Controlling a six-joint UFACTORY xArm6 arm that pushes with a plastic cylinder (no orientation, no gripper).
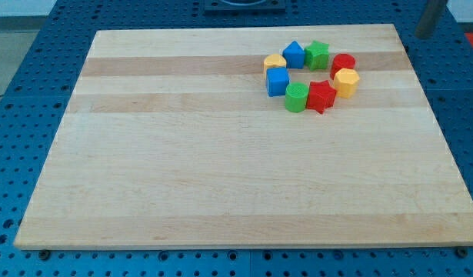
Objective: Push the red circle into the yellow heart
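The red circle [344,63] sits at the right of a ring of blocks near the view's top, touching a yellow hexagon [345,81] just below it. The yellow heart [274,62] sits at the ring's left side, about 90 pixels left of the red circle. My tip [422,35] shows at the view's top right, off the board's corner, well to the right of the red circle and touching no block.
The ring also holds a blue block with a peaked top [294,54], a green star [317,54], a red star [321,96], a green circle [296,98] and a blue cube [277,81]. The wooden board [221,177] lies on a blue perforated table.
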